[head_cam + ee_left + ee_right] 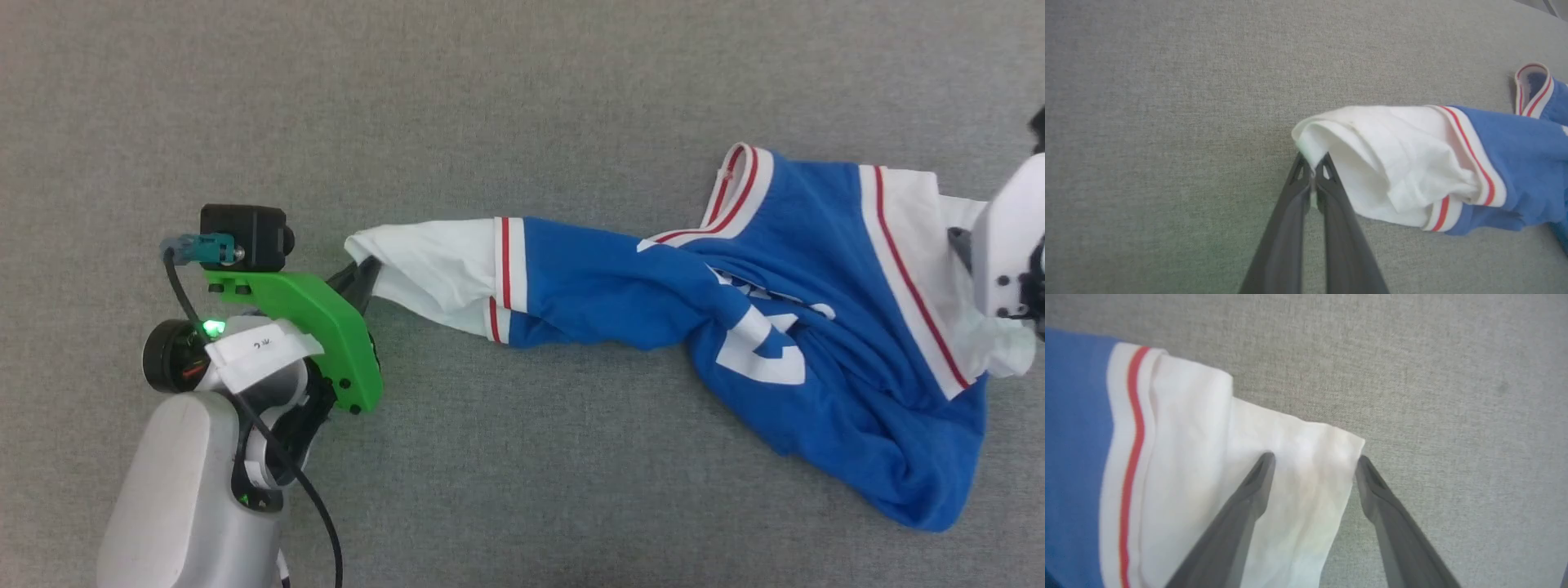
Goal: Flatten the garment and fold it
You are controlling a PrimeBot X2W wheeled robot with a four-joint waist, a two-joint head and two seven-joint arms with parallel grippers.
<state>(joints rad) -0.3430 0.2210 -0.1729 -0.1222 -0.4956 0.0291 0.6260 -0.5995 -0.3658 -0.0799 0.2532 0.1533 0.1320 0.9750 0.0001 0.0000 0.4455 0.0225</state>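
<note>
Cloth stretches sideways across the grey surface [490,98]: the garment [620,286] lies with its long axis running sleeve to sleeve, one claw at each end.

The left claw [1312,165] is clenched on the cuff of the left sleeve [424,265], pinching a small fold of white cloth at its very tip. That sleeve is drawn out towards it in a narrow tube.

The right claw [1314,458] is released. Its jaws stand wide apart at the right sleeve [1208,457], one over the white cloth and the other just past the cuff's edge, over bare surface. Whether either jaw touches the cloth cannot be told.

Between the two ends the blue body is far from flat. It twists at the chest, the number [759,347] is creased into folds, and the hem [922,490] slumps in a heap towards the robot on the right. The collar [735,196] points away from the robot.

The step in hand looks like flattening, with folding not yet begun. The coming move turns on the right claw: the right cuff lies directly between its jaws, so closing there should give a second hold opposite the first. Pulling the arms apart along the sleeve line would then draw out the twist.
</note>
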